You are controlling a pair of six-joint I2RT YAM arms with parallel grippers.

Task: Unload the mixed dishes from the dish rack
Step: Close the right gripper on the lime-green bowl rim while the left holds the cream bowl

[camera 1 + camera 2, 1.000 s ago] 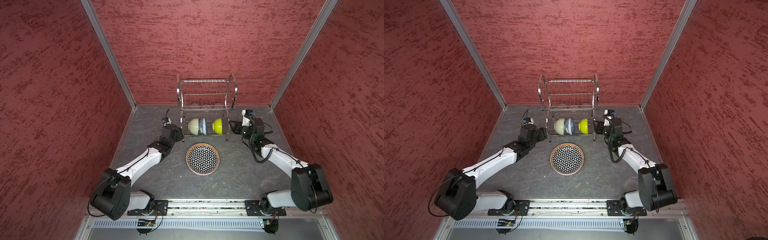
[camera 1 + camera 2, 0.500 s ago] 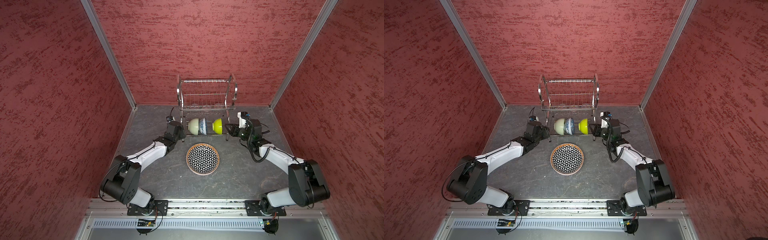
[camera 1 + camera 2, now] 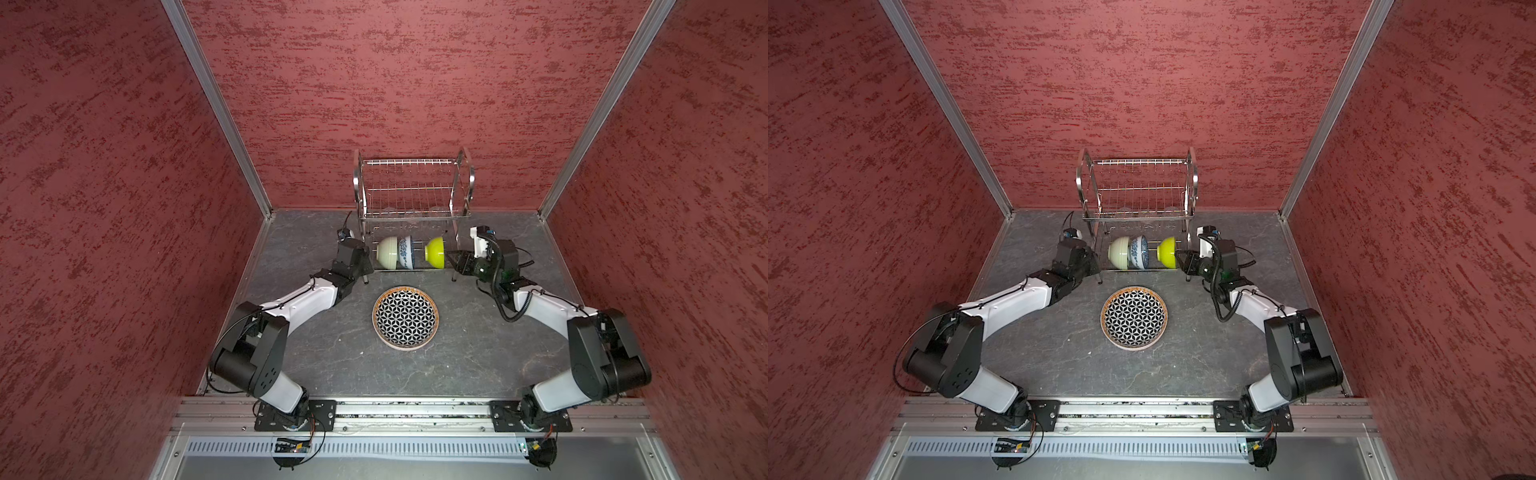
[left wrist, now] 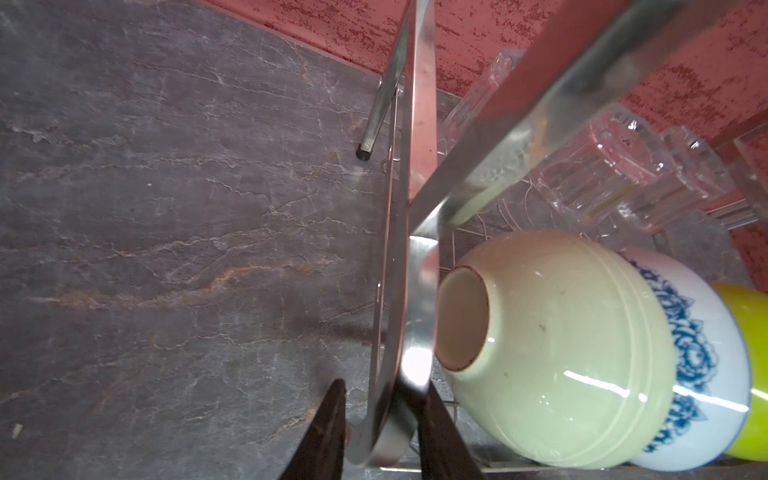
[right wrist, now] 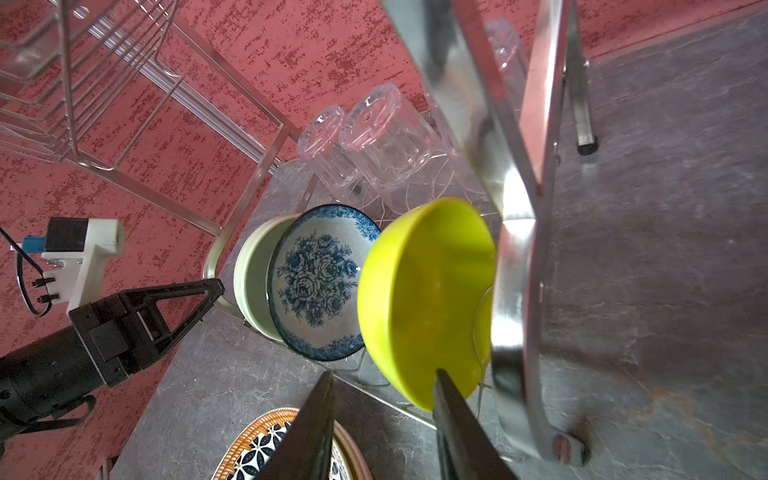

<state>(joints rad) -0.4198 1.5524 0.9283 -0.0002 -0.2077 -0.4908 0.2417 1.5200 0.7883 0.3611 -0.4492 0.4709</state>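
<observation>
The dish rack [image 3: 413, 183] [image 3: 1138, 183] stands at the back of the table. On its lower tier three bowls stand on edge: cream-green [image 3: 386, 253] [image 4: 561, 353], blue-floral [image 3: 406, 252] [image 5: 320, 282] and lime [image 3: 435, 252] [image 5: 424, 299]. Clear tumblers [image 4: 598, 166] [image 5: 386, 137] lie behind them. My left gripper [image 3: 365, 266] [image 4: 384, 384] is shut on the rack's left side frame [image 4: 415, 291]. My right gripper [image 3: 455, 264] [image 5: 384, 374] is open, with one finger over the lime bowl's mouth and the other outside its wall. The black-and-white plate [image 3: 405, 318] [image 3: 1133, 318] lies flat on the table.
Red walls close in the table on three sides. The rack's upper tier [image 3: 409, 195] overhangs the bowls and tumblers. The rack's right side frame [image 5: 515, 270] stands close beside my right gripper. A metal rail [image 3: 415, 409] runs along the front edge.
The left arm has reached forward to the rack's left frame and its jaws have narrowed around it. The right gripper has slid in toward the lime bowl.
</observation>
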